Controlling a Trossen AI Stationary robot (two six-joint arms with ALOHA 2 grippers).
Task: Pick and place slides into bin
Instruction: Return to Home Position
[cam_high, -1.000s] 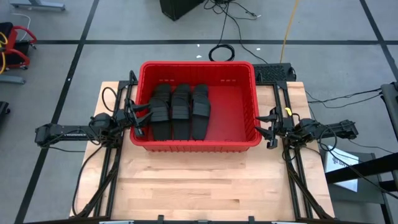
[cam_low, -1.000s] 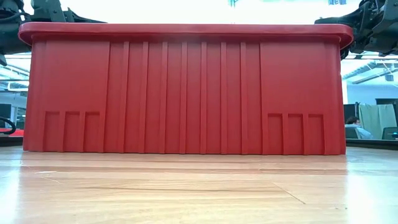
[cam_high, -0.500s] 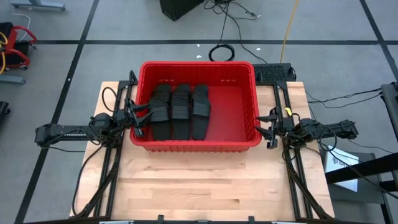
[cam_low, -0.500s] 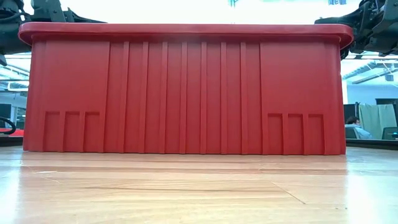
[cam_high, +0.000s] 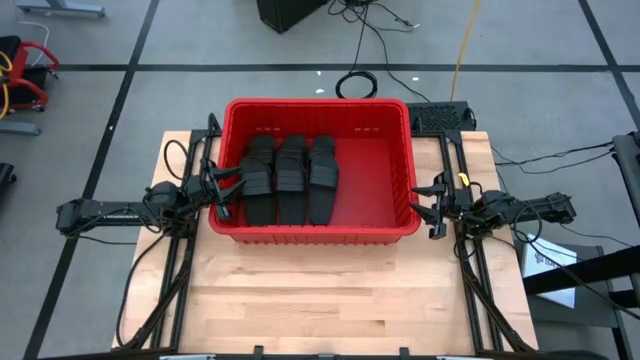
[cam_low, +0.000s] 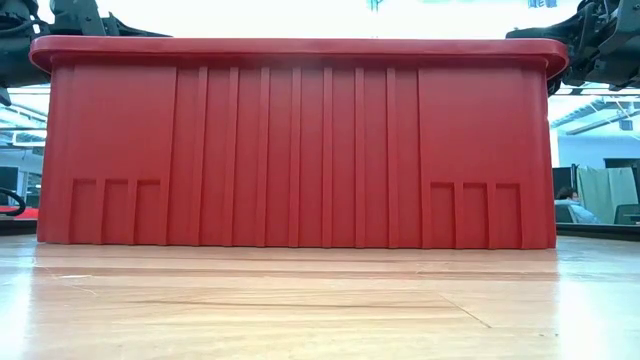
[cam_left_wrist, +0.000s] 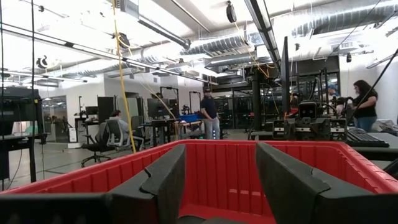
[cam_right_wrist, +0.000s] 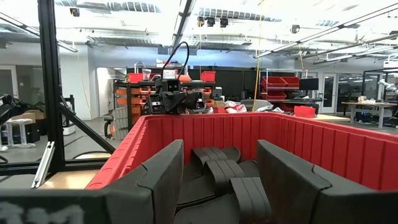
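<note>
The red bin (cam_high: 400, 215) stands on the table's far half; its ribbed front wall (cam_low: 300, 150) fills the low view. Several black slides (cam_high: 290, 180) lie side by side on the bin's floor, in its left and middle part, and show in the right wrist view (cam_right_wrist: 227, 171). My left gripper (cam_high: 222, 195) is open and empty at the bin's left rim (cam_left_wrist: 93, 177). My right gripper (cam_high: 432, 205) is open and empty just outside the bin's right wall.
Bare wooden tabletop (cam_high: 320, 290) lies between the bin and the near edge. Black frame rails (cam_high: 470, 290) run along both table sides. Cables lie on the floor beyond the far edge. People stand and sit in the room behind (cam_left_wrist: 208, 112).
</note>
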